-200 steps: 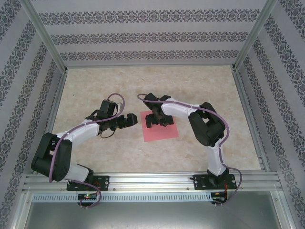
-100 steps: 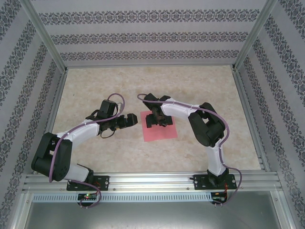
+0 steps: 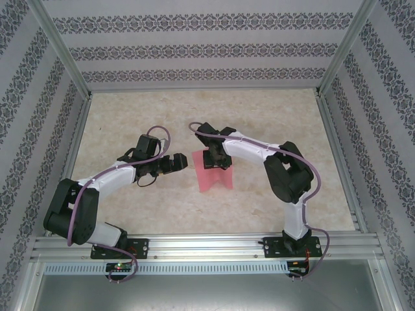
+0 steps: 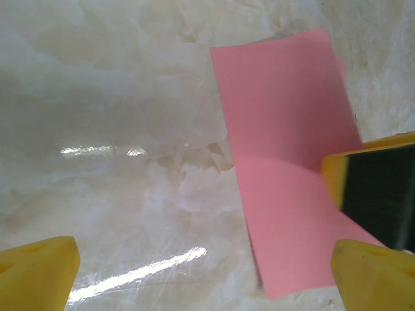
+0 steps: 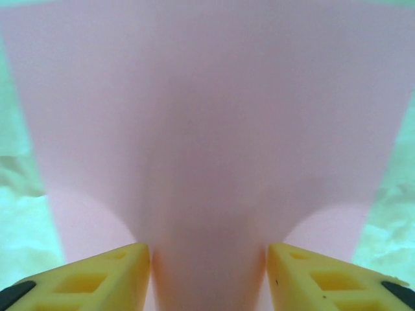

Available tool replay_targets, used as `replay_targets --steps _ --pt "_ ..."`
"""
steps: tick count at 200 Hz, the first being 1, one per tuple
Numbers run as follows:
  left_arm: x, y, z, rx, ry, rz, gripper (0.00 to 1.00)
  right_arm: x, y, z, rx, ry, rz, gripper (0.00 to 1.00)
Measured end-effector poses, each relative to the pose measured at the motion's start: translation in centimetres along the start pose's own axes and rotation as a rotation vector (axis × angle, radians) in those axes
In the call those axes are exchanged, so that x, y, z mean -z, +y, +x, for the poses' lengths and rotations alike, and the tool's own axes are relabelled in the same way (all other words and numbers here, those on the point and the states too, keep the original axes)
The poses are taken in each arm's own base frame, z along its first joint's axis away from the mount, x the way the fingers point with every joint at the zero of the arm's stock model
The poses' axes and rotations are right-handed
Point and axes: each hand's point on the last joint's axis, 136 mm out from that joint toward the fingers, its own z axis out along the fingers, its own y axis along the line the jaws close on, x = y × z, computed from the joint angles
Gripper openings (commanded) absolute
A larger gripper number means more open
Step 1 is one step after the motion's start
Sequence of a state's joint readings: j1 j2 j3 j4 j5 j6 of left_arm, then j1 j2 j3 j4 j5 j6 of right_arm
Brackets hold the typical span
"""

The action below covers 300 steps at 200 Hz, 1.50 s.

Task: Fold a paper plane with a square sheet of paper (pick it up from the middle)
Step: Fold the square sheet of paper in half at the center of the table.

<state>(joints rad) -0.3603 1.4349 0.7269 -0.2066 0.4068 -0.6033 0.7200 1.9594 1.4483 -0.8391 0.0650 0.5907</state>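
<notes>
The square sheet of paper is plain pink-red and unmarked, and it no longer lies flat. Between the right jaws its middle is squeezed into a smooth rounded ridge. This ridge rises out of the gap and fans wider beyond the fingertips, as the right wrist view shows. To either side of those jaws the sheet's edges slope down to the tabletop.

The right gripper stands over the middle of the sheet. Its jaws are drawn partway together, and each yellow finger presses a flank of the ridge, so the paper is pinched between them.

The left gripper has its jaws spread wide with nothing between them but marbled tabletop. The sheet lies just ahead of them, toward their right finger. A soft bend runs across it there, and one far corner is lifted slightly.

A yellow-edged black finger of the right gripper sits on the sheet in front of the left jaws and hides its far side. From above, the right arm covers the sheet's centre. Patterned walls and an aluminium frame enclose the tabletop.
</notes>
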Motion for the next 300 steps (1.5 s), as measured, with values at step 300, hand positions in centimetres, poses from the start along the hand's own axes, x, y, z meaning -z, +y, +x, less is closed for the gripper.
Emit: replay_targets --steps 300 --pt "1.1 -1.7 -0.7 -0.03 -0.002 0.029 1.0 -1.4 1.7 2.7 -0.441 -0.107 -0.521 0.54"
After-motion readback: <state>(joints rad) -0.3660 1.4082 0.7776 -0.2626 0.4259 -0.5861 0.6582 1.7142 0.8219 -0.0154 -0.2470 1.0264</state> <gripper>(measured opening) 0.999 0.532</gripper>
